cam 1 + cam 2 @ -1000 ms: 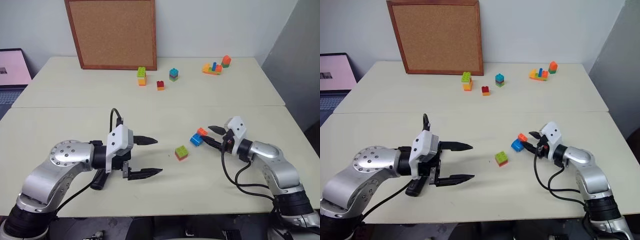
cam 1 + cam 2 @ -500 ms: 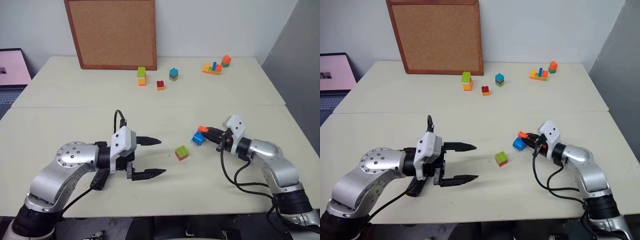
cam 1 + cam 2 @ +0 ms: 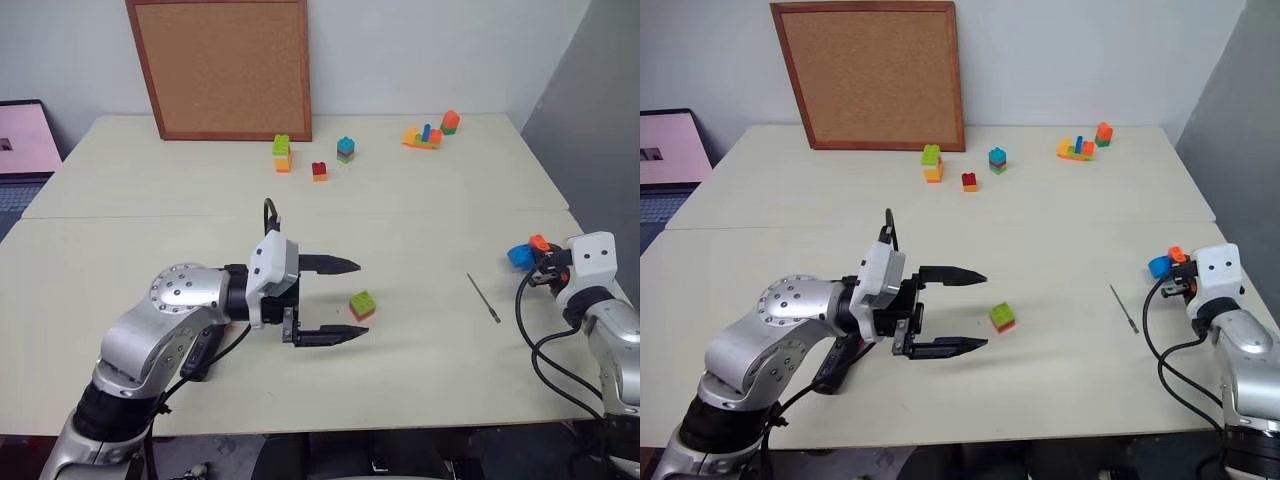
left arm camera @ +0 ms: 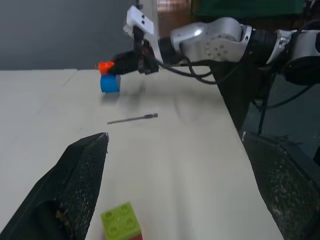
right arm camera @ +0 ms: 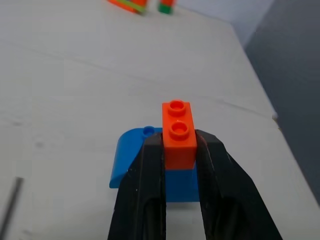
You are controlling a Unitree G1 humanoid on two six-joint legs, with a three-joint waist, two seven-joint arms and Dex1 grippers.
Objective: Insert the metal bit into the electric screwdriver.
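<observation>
we see a pale cream table carrying a thin dark grey metal bit and a lime-green brick with a red base. the right gripper has black fingers closed on an orange brick atop a blue one (the left gripper is black too, on a white and silver arm). a brown cork board with a reddish wood frame leans at the back, near small multicoloured brick stacks.

A pale cream table — a seam crosses it side to side. The metal bit lies flat toward 4 o'clock. A green-topped brick sits just below centre. Toward 12 o'clock stand a green-and-orange stack, a small red brick and a teal stack; a mixed brick cluster sits at 1 o'clock. A corkboard rests at 11 o'clock — leaning on the wall.
</observation>
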